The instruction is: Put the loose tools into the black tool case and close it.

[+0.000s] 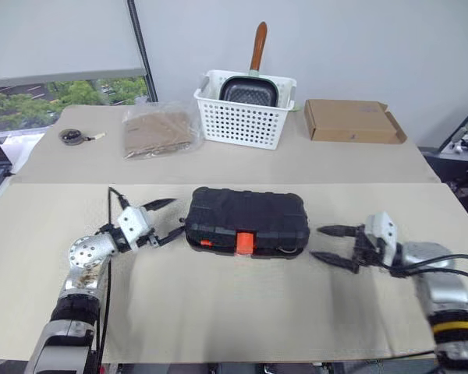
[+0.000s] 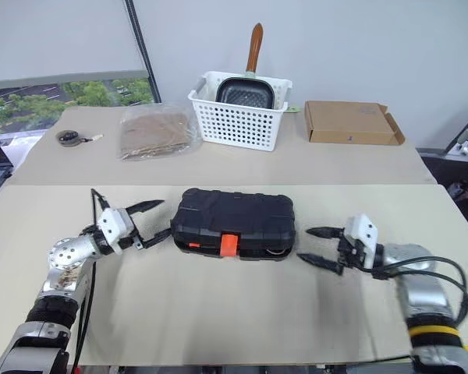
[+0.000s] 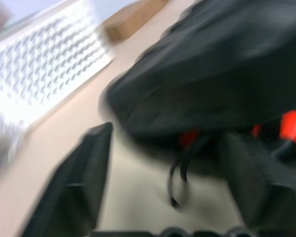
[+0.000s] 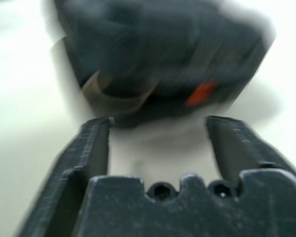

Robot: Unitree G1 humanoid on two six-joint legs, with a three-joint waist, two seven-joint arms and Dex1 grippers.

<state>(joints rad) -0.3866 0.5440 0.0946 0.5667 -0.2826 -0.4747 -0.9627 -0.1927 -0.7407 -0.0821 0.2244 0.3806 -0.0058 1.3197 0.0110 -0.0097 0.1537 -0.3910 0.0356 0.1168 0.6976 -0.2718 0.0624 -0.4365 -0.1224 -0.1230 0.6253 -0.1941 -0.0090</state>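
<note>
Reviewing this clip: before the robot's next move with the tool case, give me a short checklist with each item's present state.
1. Lid of the black tool case down: not yet, it is still ajar at the front.
2. Orange latch fastened: cannot tell; it sits at the front edge.
3. Loose tools left on the table near the case: ok, none visible outside it.
4. Left pincer free: ok, fingers apart, nothing held, just off the case's left end.
5. Right pincer free: ok, fingers apart, nothing held, apart from the case's right end.
6. Something sticking out of the case: cannot tell; a thin dark loop shows at its lower edge in the left wrist view.
</note>
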